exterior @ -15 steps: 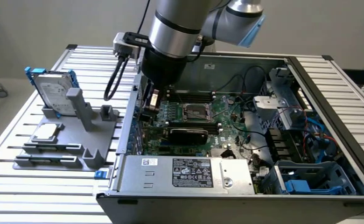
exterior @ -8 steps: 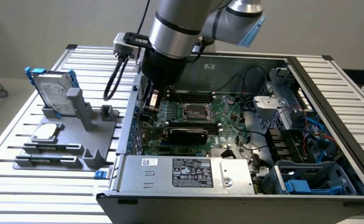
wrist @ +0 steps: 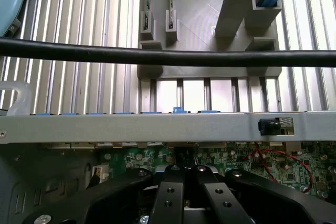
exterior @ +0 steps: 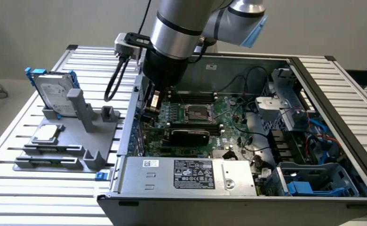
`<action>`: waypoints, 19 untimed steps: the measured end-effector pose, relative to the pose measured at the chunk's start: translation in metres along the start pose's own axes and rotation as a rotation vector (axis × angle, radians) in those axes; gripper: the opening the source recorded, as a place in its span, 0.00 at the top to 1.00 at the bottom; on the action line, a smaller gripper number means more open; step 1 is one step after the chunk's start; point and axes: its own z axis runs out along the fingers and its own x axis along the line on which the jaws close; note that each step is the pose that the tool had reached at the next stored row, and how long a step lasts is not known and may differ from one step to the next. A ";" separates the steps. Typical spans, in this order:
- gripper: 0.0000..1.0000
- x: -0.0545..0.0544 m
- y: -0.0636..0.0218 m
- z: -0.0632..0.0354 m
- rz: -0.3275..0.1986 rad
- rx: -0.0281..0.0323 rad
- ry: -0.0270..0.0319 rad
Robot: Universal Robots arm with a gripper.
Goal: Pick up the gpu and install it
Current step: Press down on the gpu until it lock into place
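Exterior view: the arm's gripper (exterior: 151, 109) reaches into the open computer case (exterior: 190, 190), its jaws clenched together and holding nothing, while the gpu (exterior: 189, 136) sits on the motherboard (exterior: 230, 125) just beside it. The card appears seated; any further push calls for straight, even pressure.

The black two-fingered gripper (wrist: 185, 179) hung with its fingers closed together over the green circuit board (wrist: 231, 157) inside the grey metal computer case (wrist: 157, 127). A thick black cable (wrist: 157, 56) crossed above the ribbed aluminium table (wrist: 79, 19) and grey plastic fixture (wrist: 194, 19).
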 end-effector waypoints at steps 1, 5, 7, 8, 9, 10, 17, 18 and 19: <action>0.89 0.000 -0.0001 -0.0005 0.000 -0.0002 0.0002; 0.89 0.000 -0.0009 -0.0019 0.000 0.0000 0.0005; 0.89 0.000 -0.0012 -0.0024 0.000 0.0000 0.0003; 0.89 0.000 -0.0015 -0.0026 0.000 0.0000 0.0004; 0.89 0.000 -0.0020 -0.0030 0.000 -0.0001 0.0005; 0.89 0.000 -0.0029 -0.0035 0.000 -0.0003 0.0007; 0.89 0.001 -0.0123 -0.0067 0.000 0.0013 0.0006; 0.89 0.001 -0.0128 -0.0069 0.000 0.0040 0.0004; 0.89 0.001 -0.0130 -0.0070 0.001 0.0099 0.0001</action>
